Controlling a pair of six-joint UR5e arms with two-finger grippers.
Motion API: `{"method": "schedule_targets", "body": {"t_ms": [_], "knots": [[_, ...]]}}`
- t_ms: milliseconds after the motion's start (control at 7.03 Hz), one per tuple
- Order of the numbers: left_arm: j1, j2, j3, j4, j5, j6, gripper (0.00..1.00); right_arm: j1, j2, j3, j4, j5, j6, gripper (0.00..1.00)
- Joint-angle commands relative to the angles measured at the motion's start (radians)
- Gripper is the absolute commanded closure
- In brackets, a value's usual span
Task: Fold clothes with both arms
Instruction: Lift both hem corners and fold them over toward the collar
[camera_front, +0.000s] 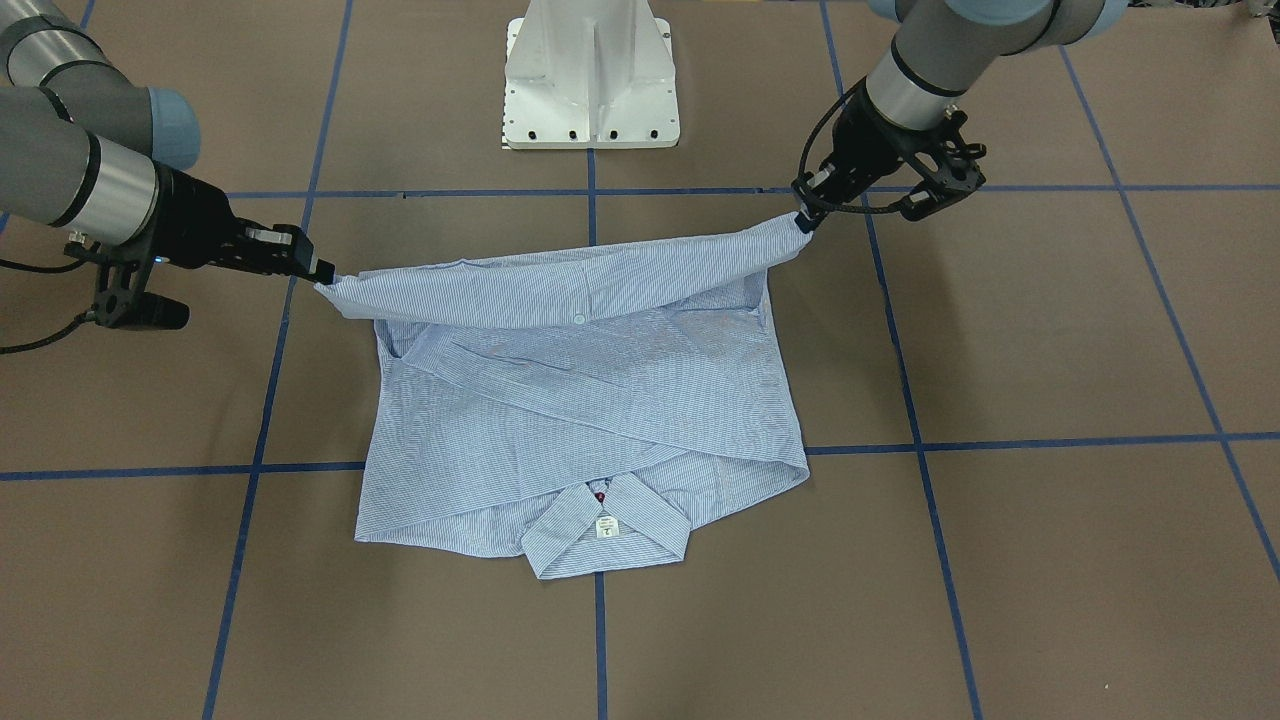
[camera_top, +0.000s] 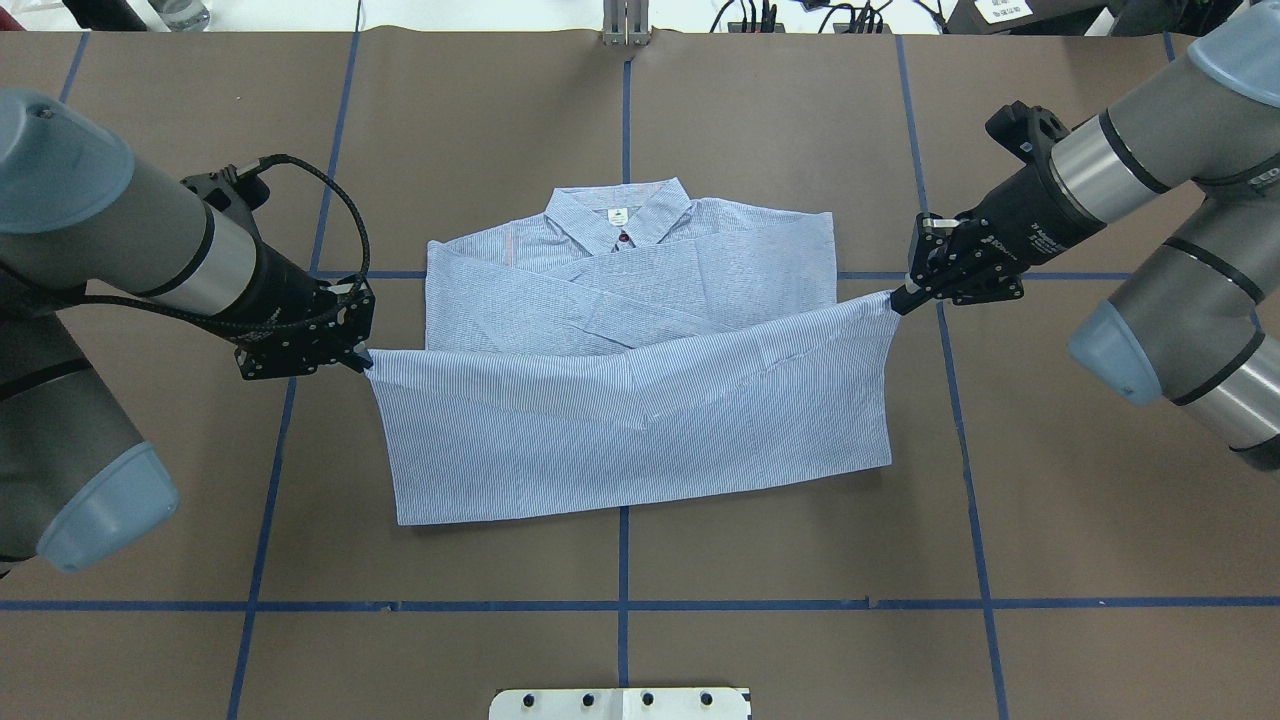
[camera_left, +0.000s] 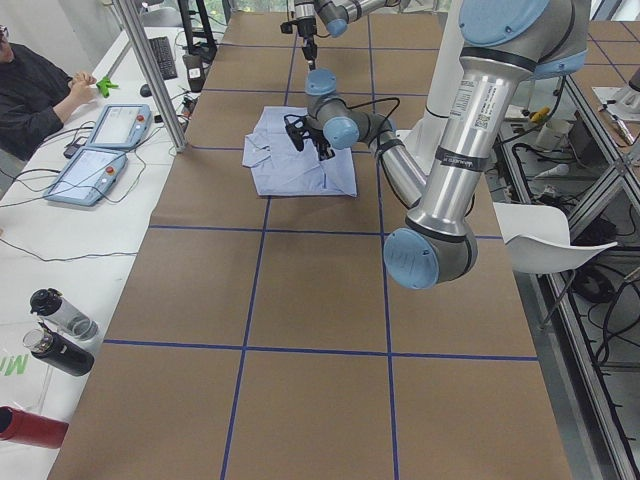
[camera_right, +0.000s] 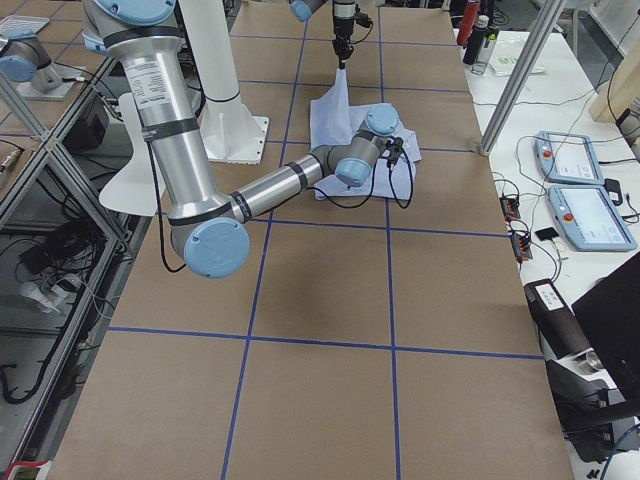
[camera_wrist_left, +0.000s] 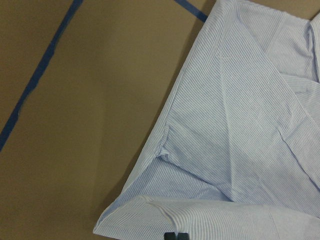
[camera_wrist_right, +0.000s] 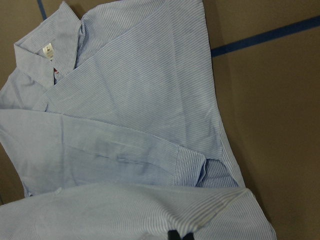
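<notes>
The light blue-and-white striped shirt (camera_top: 640, 430) lies on the brown table with its collar (camera_top: 618, 215) at the far side and its sleeves folded across the chest. Its near hem is lifted off the table and stretched taut between both grippers. My left gripper (camera_top: 362, 357) is shut on the hem's left corner. My right gripper (camera_top: 897, 300) is shut on the hem's right corner. In the front-facing view the raised hem (camera_front: 570, 285) spans from the right gripper (camera_front: 325, 275) to the left gripper (camera_front: 803, 220). Both wrist views show striped cloth (camera_wrist_left: 235, 150) (camera_wrist_right: 135, 130) below the fingertips.
The robot's white pedestal base (camera_front: 592, 80) stands in front of the shirt. Blue tape lines (camera_top: 623, 560) cross the brown table. A person (camera_left: 35, 85) sits at a side desk with pendants (camera_left: 100, 150), and bottles (camera_left: 55, 330) stand on that desk.
</notes>
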Motion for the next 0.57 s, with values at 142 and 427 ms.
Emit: {"method": "schedule_targets", "body": {"t_ms": [142,427], "knots": [[-0.042,-0.114,0.120,-0.008,-0.003,0.017,1.00,0.031,0.079,-0.090,0.000,-0.013,-0.003,1.00],[-0.071,-0.126,0.151,-0.015,-0.003,0.019,1.00,0.047,0.129,-0.158,0.003,-0.014,-0.006,1.00]]}}
